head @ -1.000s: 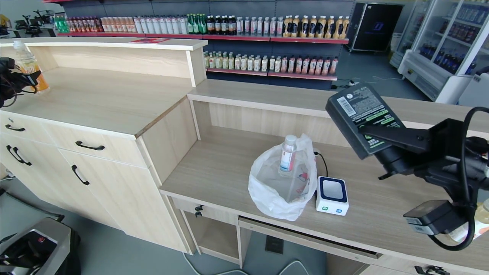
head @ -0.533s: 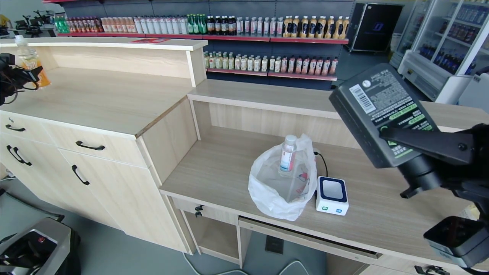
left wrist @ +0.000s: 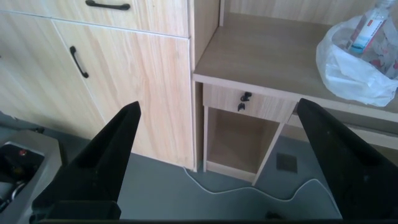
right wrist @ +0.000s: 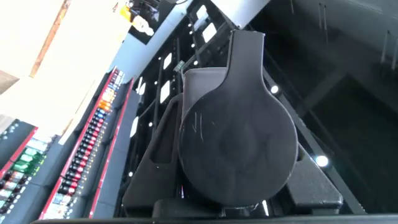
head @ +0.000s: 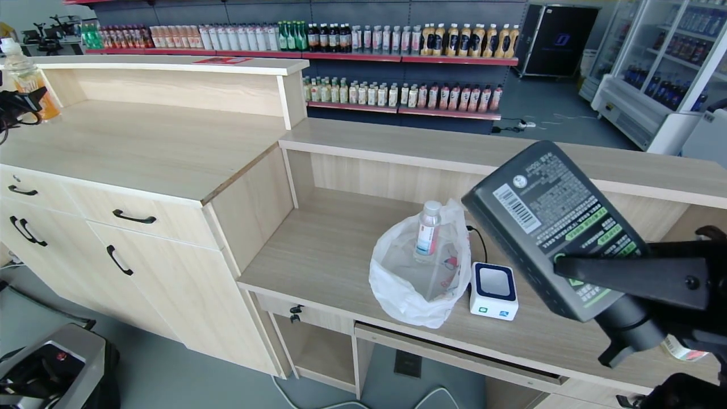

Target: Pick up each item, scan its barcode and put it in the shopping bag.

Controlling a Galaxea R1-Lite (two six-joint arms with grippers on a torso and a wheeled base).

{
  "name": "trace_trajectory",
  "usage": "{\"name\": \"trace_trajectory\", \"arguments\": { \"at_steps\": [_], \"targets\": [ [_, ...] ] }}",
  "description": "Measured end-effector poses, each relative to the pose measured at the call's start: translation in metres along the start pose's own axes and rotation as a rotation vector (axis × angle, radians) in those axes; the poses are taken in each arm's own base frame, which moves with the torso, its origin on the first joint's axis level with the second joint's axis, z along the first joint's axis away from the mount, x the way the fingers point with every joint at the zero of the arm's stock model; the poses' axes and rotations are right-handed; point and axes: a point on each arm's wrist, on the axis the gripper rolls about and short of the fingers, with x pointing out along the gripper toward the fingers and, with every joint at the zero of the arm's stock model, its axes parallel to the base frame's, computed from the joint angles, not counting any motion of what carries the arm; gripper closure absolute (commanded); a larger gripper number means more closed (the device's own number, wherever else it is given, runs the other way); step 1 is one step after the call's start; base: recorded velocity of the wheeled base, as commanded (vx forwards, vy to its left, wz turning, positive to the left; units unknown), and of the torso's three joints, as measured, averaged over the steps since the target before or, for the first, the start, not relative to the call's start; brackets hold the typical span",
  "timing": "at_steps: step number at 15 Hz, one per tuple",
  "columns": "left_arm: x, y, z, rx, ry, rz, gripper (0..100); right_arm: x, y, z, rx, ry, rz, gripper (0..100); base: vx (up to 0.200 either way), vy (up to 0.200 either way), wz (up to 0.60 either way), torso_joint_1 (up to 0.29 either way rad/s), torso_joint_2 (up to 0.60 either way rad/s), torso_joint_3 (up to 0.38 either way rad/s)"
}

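Black left gripper, spread wide and empty, hanging low before the cabinet: raise for the next pick. Leave shopping bag undisturbed on the desk, bottle upright inside. Hold pump bottle, clamped in right gripper, steady for reading.

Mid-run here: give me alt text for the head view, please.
The right gripper holds a black pump bottle, barcode label up, above the wooden counter, to the right of a small white scanner. Left of the scanner stands a white shopping bag with a clear bottle upright inside.
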Motion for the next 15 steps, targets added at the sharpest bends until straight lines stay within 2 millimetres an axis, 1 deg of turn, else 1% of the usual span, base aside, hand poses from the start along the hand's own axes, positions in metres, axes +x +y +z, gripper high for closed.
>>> {"name": "trace_trajectory", "arguments": {
  "at_steps": [5,10,15],
  "targets": [
    [0.0,0.0,0.0,0.0,0.0,0.0,0,-0.001,-0.012,0.003,-0.02,-0.011,-0.031,100,0.0,0.0,0.0,0.0,0.0,0.0],
    [0.0,0.0,0.0,0.0,0.0,0.0,0,-0.01,-0.025,0.007,0.006,-0.028,-0.028,100,0.0,0.0,0.0,0.0,0.0,0.0],
    [0.0,0.0,0.0,0.0,0.0,0.0,0,-0.017,-0.029,0.014,0.009,-0.056,-0.005,100,0.0,0.0,0.0,0.0,0.0,0.0]
  ]
}}
